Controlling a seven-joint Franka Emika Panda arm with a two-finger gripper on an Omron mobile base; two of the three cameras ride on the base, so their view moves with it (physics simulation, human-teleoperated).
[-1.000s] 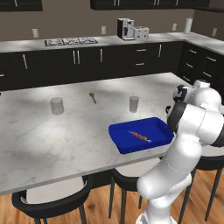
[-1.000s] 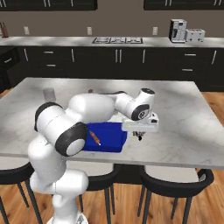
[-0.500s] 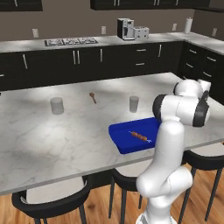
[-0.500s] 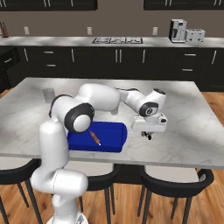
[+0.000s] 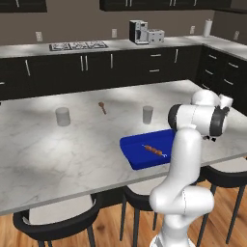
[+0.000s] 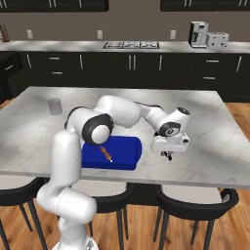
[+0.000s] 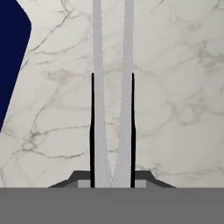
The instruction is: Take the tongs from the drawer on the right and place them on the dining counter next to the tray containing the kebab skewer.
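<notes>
Over the dining counter: the gripper (image 6: 169, 155) hangs low above the pale marbled dining counter (image 6: 215, 127), just beside the right end of the tray (image 6: 128, 154).
Fingers: clamped on the tongs (image 7: 112, 96); in the hand view the two dark finger tips press against the outer faces of the silver-grey arms, which run straight ahead of the hand.
Tongs: carried in the hand, over bare stone; whether they touch the surface yet I cannot tell.
Tray and skewer: the blue tray sits at the near edge of the counter with the kebab skewer (image 5: 155, 150) lying inside it; a dark blue corner of the tray (image 7: 13, 52) shows at the left of the hand view, close to the tongs but apart from them.
Just changed: over the last second the wrist has swung from above the tray's right edge out past it and down toward the open marble; tray and skewer lie as before.
Meaning for the task: the carry looks nearly finished, and the tongs are already over a fitting spot next to the tray; what remains, as I judge it, is to settle them on the stone and let go.
Other things: two grey cups (image 5: 62, 116) and a small wooden spoon (image 5: 102, 106) stand farther back, well apart from the work.
</notes>
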